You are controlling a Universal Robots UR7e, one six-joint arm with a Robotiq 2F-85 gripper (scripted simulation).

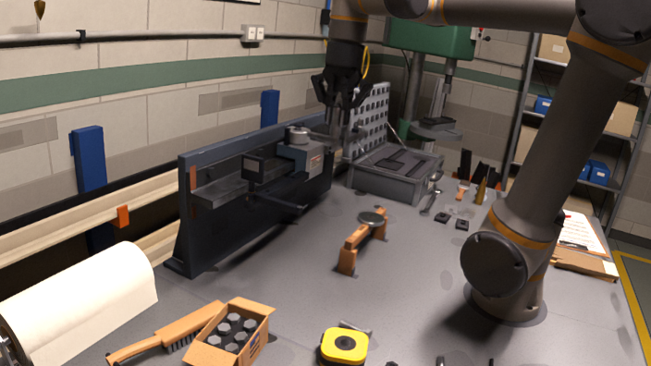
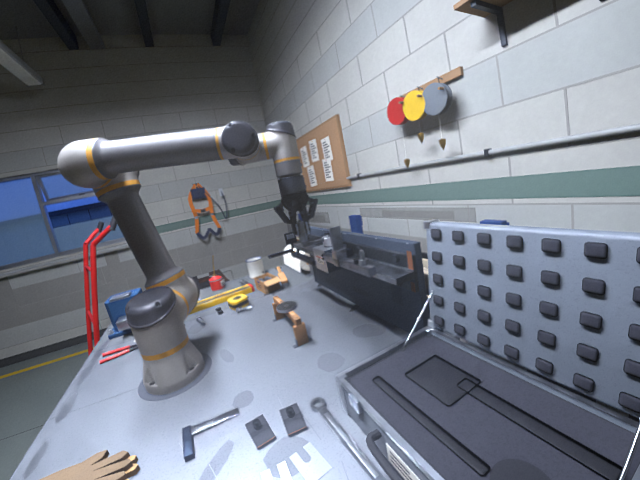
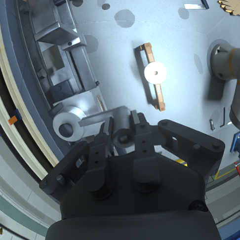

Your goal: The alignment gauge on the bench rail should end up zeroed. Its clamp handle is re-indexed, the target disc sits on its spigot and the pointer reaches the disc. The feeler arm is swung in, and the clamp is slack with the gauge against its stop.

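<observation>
The clamp handle (image 3: 116, 123), a grey lever with a round knob at its free end, is held at that knob by my closed gripper (image 3: 121, 122) (image 1: 336, 118), and it runs from there to a round hub (image 3: 66, 123) (image 1: 298, 135) on top of the gauge body (image 1: 300, 159). The gauge sits on the dark bench rail (image 1: 240, 185) (image 2: 362, 268). A square-headed arm (image 1: 253, 168) hangs off the gauge's front. The grey target disc (image 1: 372, 217) (image 3: 155, 72) rests on an orange stand (image 1: 358, 240) out on the bench.
Behind the rail runs the block wall with a pipe and blue brackets (image 1: 88, 157). An open foam-lined case (image 1: 395, 171) (image 2: 491, 392) stands to the right of the rail. A paper roll (image 1: 78, 300), a brush, a box of nuts (image 1: 231, 332) and a tape measure (image 1: 344, 344) lie near the front edge.
</observation>
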